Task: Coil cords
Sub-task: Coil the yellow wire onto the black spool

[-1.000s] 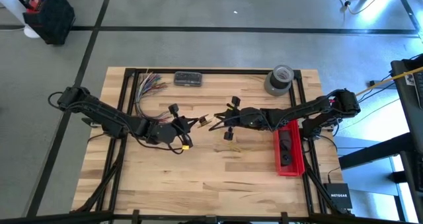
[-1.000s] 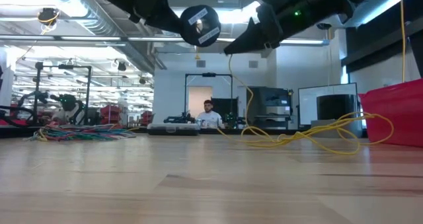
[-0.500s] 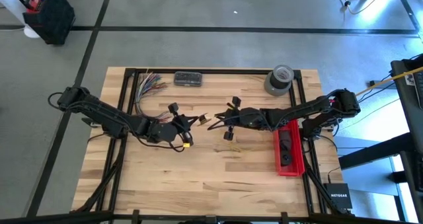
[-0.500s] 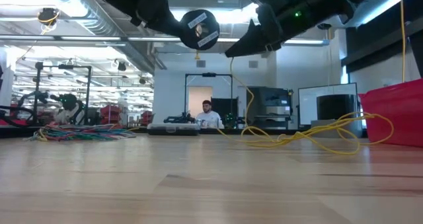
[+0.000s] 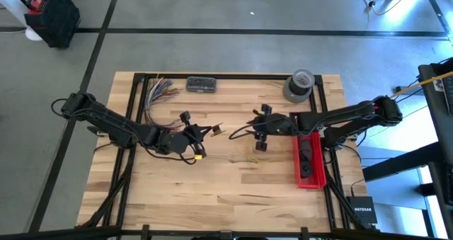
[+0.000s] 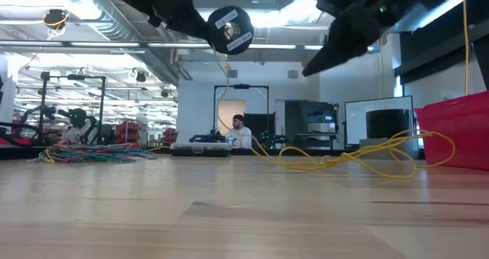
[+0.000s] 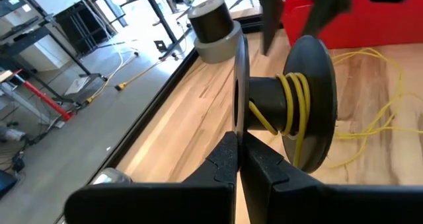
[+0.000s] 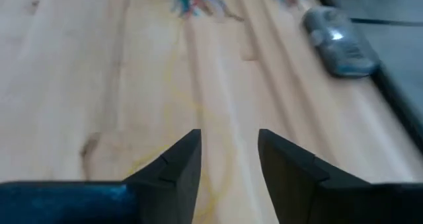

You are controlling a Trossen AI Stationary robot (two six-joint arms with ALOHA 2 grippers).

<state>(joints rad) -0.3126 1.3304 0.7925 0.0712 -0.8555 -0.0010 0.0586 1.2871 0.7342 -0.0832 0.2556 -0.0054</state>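
My left gripper [image 7: 238, 159] is shut on a black spool [image 5: 216, 129] held above the table's middle. Some turns of the yellow cord [image 7: 295, 105] are wound on the spool's hub. From the spool the cord hangs slack [image 6: 224, 91] down to the wood, where its loose loops [image 6: 348, 158] lie toward the red bin. My right gripper [image 5: 241, 132] stands open just right of the spool, above the table, with nothing between its fingers [image 8: 228, 163]. My left gripper pinches the spool's thin near flange [image 7: 238, 121] at its rim, between the two fingers. The fingers come nearly level from the table's left. The spool is lifted clear of the table, with its axis about level and the wound hub beyond the fingers.
A red bin [image 5: 309, 158] stands at the right. A grey tape roll [image 5: 299, 84] sits at the far right, and a grey flat device [image 5: 202, 84] at the far edge. Multicoloured wires [image 5: 159, 91] lie at the far left. Bare wood lies toward the near edge.
My right gripper has opened and let go of the cord, then drawn back toward the table's right edge, tipping further down. The cord, which ran up to that gripper, now hangs slack from the spool to the table.
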